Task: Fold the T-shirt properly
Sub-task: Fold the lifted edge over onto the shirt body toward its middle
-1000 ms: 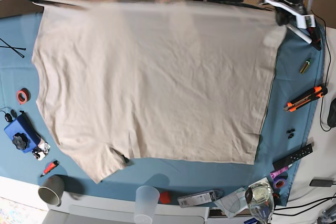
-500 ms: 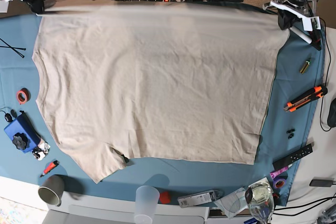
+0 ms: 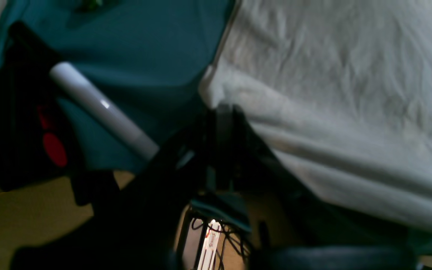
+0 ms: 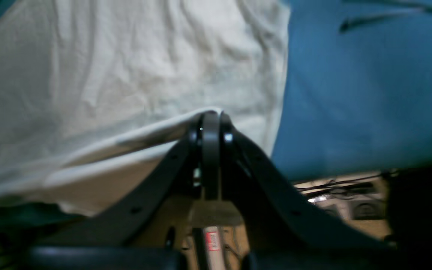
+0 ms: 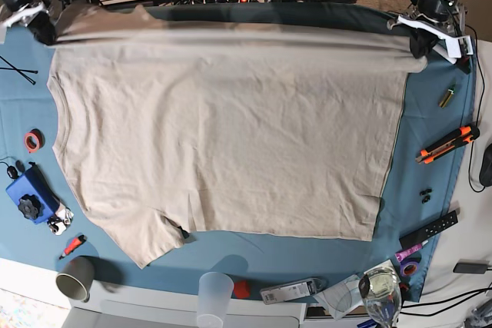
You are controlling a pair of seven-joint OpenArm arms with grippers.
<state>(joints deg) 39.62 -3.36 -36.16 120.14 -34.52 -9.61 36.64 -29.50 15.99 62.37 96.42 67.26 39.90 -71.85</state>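
The beige T-shirt (image 5: 231,128) lies spread over the blue tablecloth (image 5: 430,128), and its far edge is held up at both corners. In the base view my left gripper (image 5: 416,37) is at the far right, shut on the shirt's corner. The left wrist view shows that gripper (image 3: 223,111) pinching the hem of the T-shirt (image 3: 351,93). At the far left of the base view my right gripper (image 5: 44,28) is shut on the other corner. The right wrist view shows it (image 4: 211,115) clamped on a raised fold of the T-shirt (image 4: 107,75). A sleeve points toward the near left.
An orange utility knife (image 5: 448,144) and a black remote (image 5: 428,229) lie right of the shirt. A blue box (image 5: 31,193) and a red tape roll (image 5: 33,140) lie on the left. Two cups (image 5: 74,276) (image 5: 214,293) and a glass (image 5: 379,289) stand along the near edge.
The held far edge has come down and in toward the table, uncovering blue cloth behind it. Both grippers moved with it and stay shut on the corners.
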